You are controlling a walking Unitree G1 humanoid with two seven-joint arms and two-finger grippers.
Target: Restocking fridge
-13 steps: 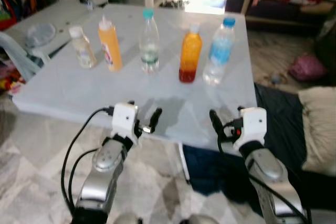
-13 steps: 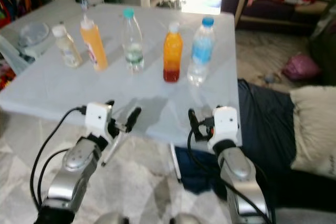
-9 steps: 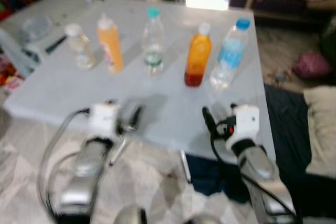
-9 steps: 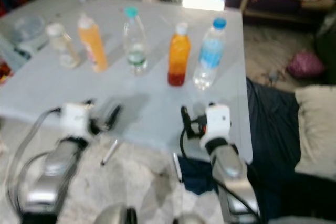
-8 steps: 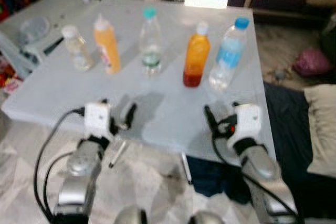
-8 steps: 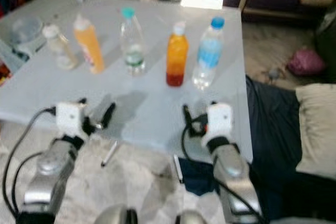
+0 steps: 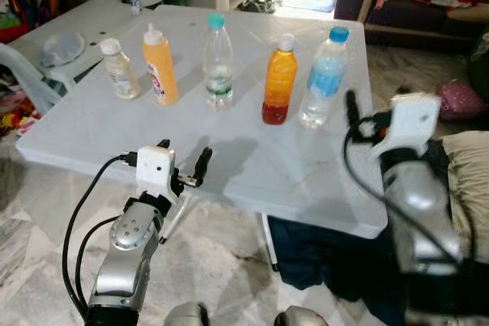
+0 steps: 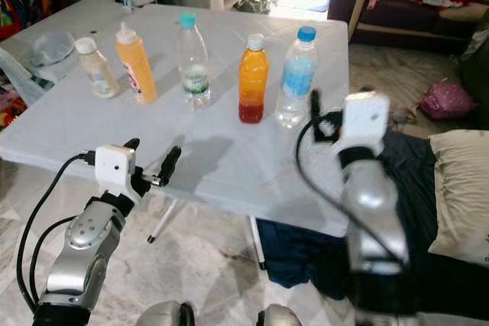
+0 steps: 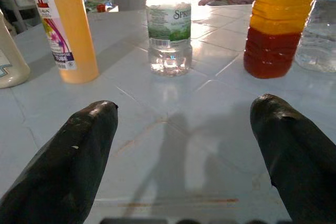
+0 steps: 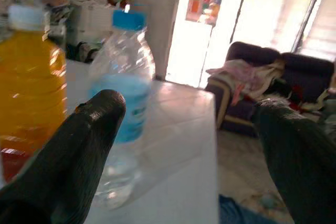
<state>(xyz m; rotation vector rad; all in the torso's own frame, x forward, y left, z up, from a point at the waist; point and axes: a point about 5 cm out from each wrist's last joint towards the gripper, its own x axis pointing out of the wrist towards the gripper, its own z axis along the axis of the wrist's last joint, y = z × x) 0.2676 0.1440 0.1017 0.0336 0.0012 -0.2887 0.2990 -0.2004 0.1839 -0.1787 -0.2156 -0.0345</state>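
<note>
Five bottles stand in a row on the white table (image 7: 252, 173): a small pale bottle (image 7: 121, 70), an orange squeeze bottle (image 7: 160, 66), a clear teal-capped bottle (image 7: 217, 62), an orange juice bottle (image 7: 279, 82) and a blue-labelled water bottle (image 7: 324, 78). My left gripper (image 7: 183, 159) hovers open at the table's near edge, in front of the clear bottle (image 9: 169, 35). My right gripper (image 10: 189, 114) is raised and open just right of the water bottle (image 10: 122, 103), holding nothing. One of its fingers (image 7: 351, 106) points up beside that bottle.
A white plastic chair (image 7: 30, 74) and a clear bowl (image 7: 61, 45) are at the far left. Dark blue cloth (image 7: 321, 257) lies on the floor under the table's right corner, with a cushion (image 7: 466, 181) beside it. A sofa (image 7: 412, 5) stands behind.
My right arm has lifted from the table's near edge up to the right of the water bottle. The left gripper stays near the front edge, still open.
</note>
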